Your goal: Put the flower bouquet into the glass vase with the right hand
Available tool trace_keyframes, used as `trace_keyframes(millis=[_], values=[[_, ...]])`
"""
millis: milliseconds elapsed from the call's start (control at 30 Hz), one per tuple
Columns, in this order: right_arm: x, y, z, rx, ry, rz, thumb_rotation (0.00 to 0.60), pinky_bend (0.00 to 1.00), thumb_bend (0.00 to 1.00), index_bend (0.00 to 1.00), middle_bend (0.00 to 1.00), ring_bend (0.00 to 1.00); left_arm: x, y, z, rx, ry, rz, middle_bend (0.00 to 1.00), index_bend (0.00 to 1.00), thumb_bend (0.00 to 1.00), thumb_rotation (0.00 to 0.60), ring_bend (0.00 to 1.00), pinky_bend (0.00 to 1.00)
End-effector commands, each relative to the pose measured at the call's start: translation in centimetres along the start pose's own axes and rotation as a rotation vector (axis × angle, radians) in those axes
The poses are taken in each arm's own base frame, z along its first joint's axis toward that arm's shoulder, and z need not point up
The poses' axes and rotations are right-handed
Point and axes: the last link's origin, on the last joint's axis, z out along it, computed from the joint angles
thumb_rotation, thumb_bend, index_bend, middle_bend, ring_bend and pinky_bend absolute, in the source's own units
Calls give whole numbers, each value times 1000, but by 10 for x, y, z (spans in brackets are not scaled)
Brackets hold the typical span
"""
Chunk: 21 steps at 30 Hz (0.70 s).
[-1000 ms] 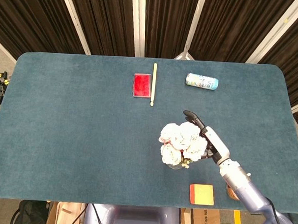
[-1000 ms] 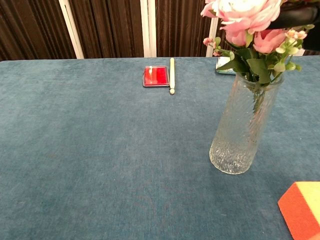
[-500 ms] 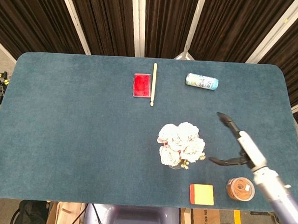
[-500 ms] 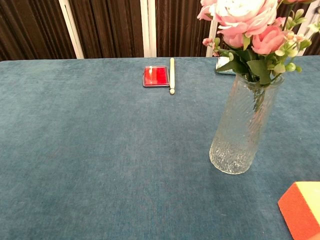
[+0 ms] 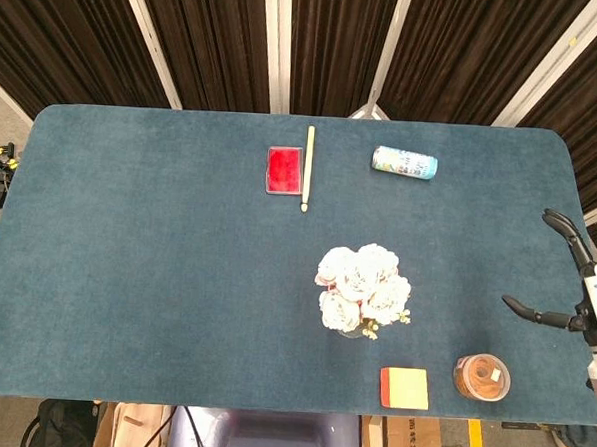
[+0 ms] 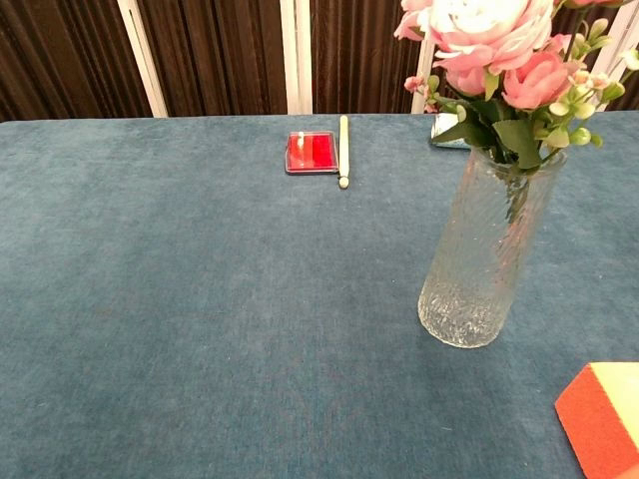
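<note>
- Room: dark brown pleated curtains (image 5: 78,42) with pale vertical strips hang behind the table; the head view also shows floor at both sides.
- Surface: a wide table covered in dark teal fabric (image 5: 146,266) with rounded far corners fills both views.
- Task items: the tall textured clear glass vase (image 6: 485,254) stands upright on the right half of the table, toward the near edge. The bouquet of pink and white flowers with green leaves (image 6: 499,50) sits in it, stems inside the glass, blooms above the rim.
- Right hand (image 5: 575,288): at the table's right edge, well apart from the vase, fingers spread wide, thumb extended toward the table centre, holding nothing.
- Left hand: no view shows it.
- View differences: the head view shows the blooms from above, hiding the vase almost fully; the chest view shows the vase wall and stems. Only the head view shows the right hand and the round brown tape roll (image 5: 481,376).
- Other items: a cyan drink can lying on its side (image 5: 404,162) at the far right; a flat red rectangular pad (image 5: 283,170) with a pale wooden stick (image 5: 307,168) just beside it; an orange-and-yellow sponge block (image 5: 404,387) near the front edge, between vase and tape roll.
- Obstruction: in the chest view, the bouquet's leaves cover part of the can.
</note>
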Motion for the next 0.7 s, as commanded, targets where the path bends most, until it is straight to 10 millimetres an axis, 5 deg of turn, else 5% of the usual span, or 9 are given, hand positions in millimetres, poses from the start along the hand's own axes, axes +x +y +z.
trace_keyframes(millis=[33, 333, 700], values=[[-22, 20, -59, 42, 85, -603, 600, 0, 69, 151, 106, 89, 0, -1, 0, 4, 2, -1, 0, 139, 344, 600, 0, 60], [-58, 33, -94, 10, -157, -690, 600, 0, 68, 143, 91, 24, 1, -3, 2, 4, -4, -8, 0, 139, 344, 600, 0, 61], [-69, 58, -86, -104, -114, -766, 600, 0, 68, 125, 76, 8, 3, -6, 2, 16, 0, -7, 0, 138, 344, 600, 0, 61]])
